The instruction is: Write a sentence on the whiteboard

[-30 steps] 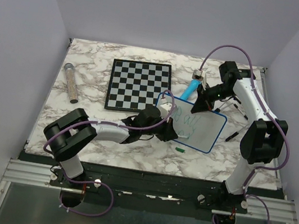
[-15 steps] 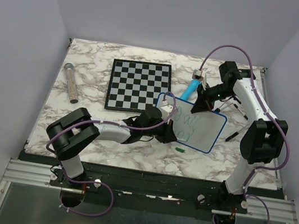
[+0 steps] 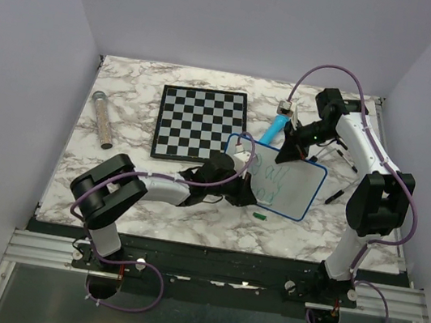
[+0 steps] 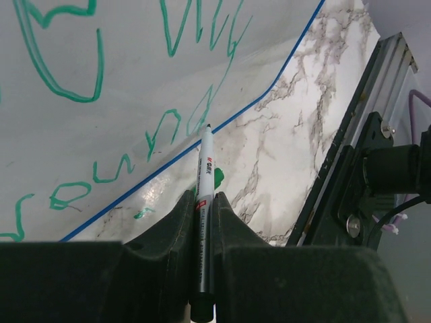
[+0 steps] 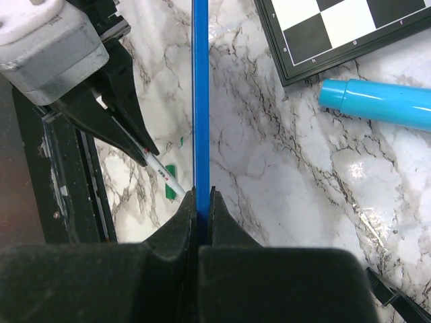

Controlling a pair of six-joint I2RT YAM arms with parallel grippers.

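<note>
Two grippers: left gripper [image 4: 202,205] clenched on a white marker [image 4: 205,168], its tip at the board's blue rim; right gripper [image 5: 202,198] pinching the board's edge.
Whiteboard [image 3: 303,190]: right of centre in the overhead view, just beside the checkered board [image 3: 201,124].
Surface: grey-veined marble table [image 3: 137,84]; green cap [image 3: 257,215] at the whiteboard's near edge.
Room: plain pale lavender walls [image 3: 246,19] on three sides.
Writing: the sentence [image 3: 272,177], green loops in rows, unreadable; the marker's red label is too small to read.
</note>
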